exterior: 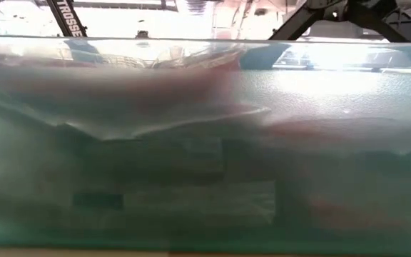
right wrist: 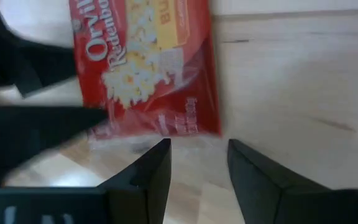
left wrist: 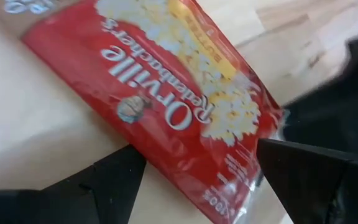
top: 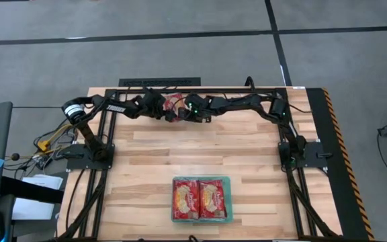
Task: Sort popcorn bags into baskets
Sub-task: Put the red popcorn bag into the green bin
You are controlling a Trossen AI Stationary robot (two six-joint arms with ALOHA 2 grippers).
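Note:
A red popcorn bag (top: 174, 101) lies flat on the table at the middle of its far edge, and both arms reach in over it. My left gripper (top: 168, 111) is open. In the left wrist view its fingers (left wrist: 114, 180) stand on either side of one crimped end of the bag (left wrist: 185, 99). My right gripper (top: 184, 112) is closing, just short of the same bag's (right wrist: 148, 68) end, with the left arm's dark finger (right wrist: 36, 127) beside it. The teal basket (top: 228, 199) near the near edge holds two bags (top: 187, 198) (top: 212, 198) side by side.
The basket's translucent wall (exterior: 205, 164) fills the low view and hides the table behind it. Black arm mounts (top: 89, 153) (top: 299, 151) stand at the left and right sides. Bare wood (top: 193, 144) lies between the far edge and the basket.

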